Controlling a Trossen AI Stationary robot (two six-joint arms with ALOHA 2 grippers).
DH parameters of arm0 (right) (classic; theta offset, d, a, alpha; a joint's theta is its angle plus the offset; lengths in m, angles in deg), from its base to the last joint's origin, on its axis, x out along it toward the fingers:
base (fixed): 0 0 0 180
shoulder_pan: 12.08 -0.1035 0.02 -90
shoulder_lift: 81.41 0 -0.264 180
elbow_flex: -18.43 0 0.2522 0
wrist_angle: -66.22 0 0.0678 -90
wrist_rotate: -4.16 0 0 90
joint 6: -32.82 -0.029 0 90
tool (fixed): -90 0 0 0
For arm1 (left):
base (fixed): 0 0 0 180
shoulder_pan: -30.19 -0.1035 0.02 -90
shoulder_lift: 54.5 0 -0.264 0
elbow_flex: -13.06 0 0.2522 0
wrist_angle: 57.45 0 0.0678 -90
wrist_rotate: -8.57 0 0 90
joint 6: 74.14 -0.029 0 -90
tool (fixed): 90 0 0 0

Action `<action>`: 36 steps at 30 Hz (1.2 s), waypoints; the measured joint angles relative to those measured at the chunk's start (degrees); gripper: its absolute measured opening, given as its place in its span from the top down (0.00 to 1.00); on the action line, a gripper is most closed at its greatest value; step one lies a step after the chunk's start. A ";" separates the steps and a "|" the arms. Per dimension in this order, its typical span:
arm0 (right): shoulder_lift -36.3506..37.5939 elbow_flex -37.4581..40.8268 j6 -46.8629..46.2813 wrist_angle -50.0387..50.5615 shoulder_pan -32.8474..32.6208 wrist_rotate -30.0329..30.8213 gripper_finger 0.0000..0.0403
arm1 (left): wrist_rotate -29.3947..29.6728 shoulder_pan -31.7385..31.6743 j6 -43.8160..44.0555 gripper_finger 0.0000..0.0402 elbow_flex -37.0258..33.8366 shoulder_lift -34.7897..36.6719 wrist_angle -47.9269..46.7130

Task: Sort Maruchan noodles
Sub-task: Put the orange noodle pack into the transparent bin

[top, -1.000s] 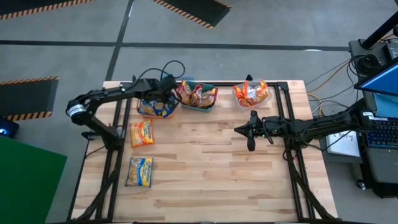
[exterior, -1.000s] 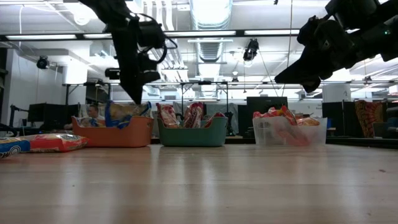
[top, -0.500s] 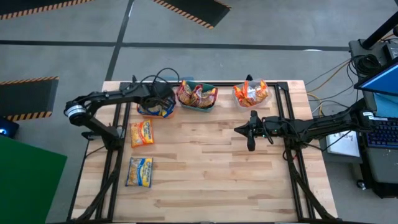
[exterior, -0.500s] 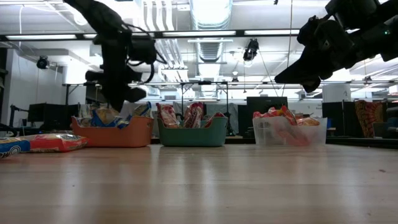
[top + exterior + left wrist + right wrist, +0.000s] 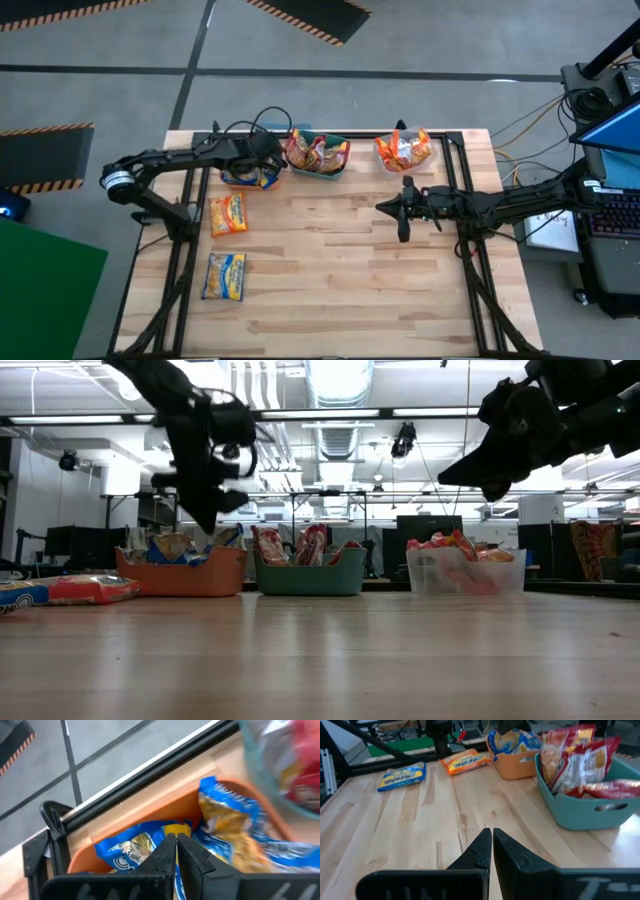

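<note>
Since the earlier frame, the left gripper (image 5: 262, 160) had been kept over the orange bin (image 5: 247, 176) at the desk's far left, jaws closed and empty. Blue-and-yellow noodles (image 5: 235, 827) were seen stacked in that bin, presumably grouped by colour. Two more packets (image 5: 228, 214) (image 5: 225, 276) were left flat near the left edge, probably awaiting sorting. The right gripper (image 5: 404, 222) was held idle, jaws closed, over the bare wooden desk (image 5: 340, 290). An open workshop was seen behind.

Three bins along the far edge: orange (image 5: 243, 178), green (image 5: 318, 166), clear (image 5: 403, 160). Two loose noodle packets (image 5: 228, 214) (image 5: 225, 276) on the tabletop's left side. Two arms.
</note>
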 joint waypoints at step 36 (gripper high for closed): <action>0.00 -5.22 5.80 -0.50 2.23 -0.14 0.98 | -19.50 32.89 47.64 1.00 0.38 -7.56 -46.47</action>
